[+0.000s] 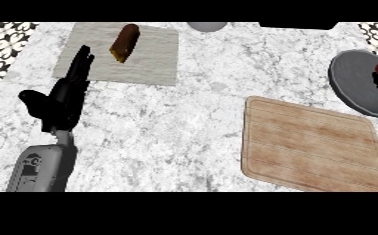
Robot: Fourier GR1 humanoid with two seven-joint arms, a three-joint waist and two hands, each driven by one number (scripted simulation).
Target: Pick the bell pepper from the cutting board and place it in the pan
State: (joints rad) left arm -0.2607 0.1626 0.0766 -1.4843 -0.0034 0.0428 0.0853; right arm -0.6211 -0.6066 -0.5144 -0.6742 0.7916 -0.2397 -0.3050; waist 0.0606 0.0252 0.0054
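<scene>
Cutting board bare, pepper likely light, smooth, in pan beyond it; left hand open, empty.

Pan cut off at right edge

Light is even and fairly bright across the marbled tabletop, with no single source apparent and no glare or hot spots. Shadows are faint: a soft dark edge runs under the cutting board along its near and left sides, and a thin shade sits beside the brown loaf on the pale mat. The black left hand reads as a nearly flat dark shape with little surface detail. The pan is cut off by the right edge.
</scene>
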